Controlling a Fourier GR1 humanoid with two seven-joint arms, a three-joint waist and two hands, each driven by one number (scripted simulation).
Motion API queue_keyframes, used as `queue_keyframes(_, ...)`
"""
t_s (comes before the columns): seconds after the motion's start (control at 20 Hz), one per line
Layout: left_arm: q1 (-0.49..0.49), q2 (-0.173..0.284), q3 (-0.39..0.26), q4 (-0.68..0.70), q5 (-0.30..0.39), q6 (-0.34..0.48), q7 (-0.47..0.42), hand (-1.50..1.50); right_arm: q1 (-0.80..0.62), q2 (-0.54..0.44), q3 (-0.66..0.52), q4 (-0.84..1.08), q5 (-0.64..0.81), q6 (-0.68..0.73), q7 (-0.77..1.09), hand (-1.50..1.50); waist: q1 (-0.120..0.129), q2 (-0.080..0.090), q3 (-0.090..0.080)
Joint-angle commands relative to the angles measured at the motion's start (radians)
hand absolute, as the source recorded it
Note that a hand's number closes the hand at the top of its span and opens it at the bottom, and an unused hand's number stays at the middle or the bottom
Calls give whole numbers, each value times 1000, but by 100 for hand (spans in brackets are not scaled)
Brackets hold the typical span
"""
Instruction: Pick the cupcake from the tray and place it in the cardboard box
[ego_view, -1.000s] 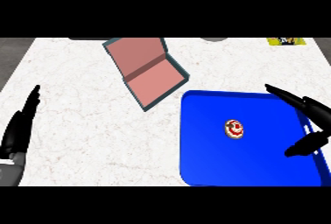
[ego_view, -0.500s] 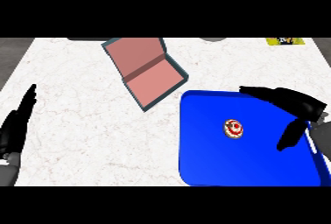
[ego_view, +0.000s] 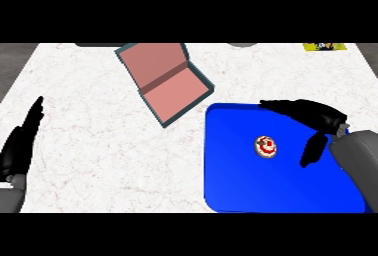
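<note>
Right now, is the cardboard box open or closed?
Open: the cardboard box lies spread flat, pink inside showing, nothing in it.

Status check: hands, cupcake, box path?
Right hand open above tray, short of cupcake. Left hand open, resting at left edge. Cupcake on tray, untouched. Cardboard box open, nothing between.

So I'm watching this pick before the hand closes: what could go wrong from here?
The right hand hangs open over the blue tray, to the right of the cupcake, which is small: closing fingers might knock it aside. The cardboard box lies tilted beyond the tray's far left corner, so the carry could clip its wall.
</note>
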Motion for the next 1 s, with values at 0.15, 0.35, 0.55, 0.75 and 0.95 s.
queue_keyframes(0.15, -35, -52, 28, 21, -57, -19, 19, 0, 27, 68, -35, -27, 96, 40, 22, -150, -4, 0, 0)
queue_keyframes(0.35, -44, -35, 57, 9, -72, -40, 49, 0, 82, 74, -66, -101, 88, 56, -8, -150, -7, -1, 0)
queue_keyframes(0.55, -55, -44, 72, 7, -77, -46, 52, 0, 86, 106, -86, -207, 45, 162, 39, -150, -9, -2, 0)
queue_keyframes(0.75, -34, -31, 134, 90, -54, -108, -77, 0, 97, 114, -118, -220, 74, 160, -7, -150, -7, -1, 0)
queue_keyframes(0.95, 17, -50, 141, 40, -63, -120, -59, 0, 150, 138, -120, -352, 93, 215, 80, -150, -8, -2, 0)
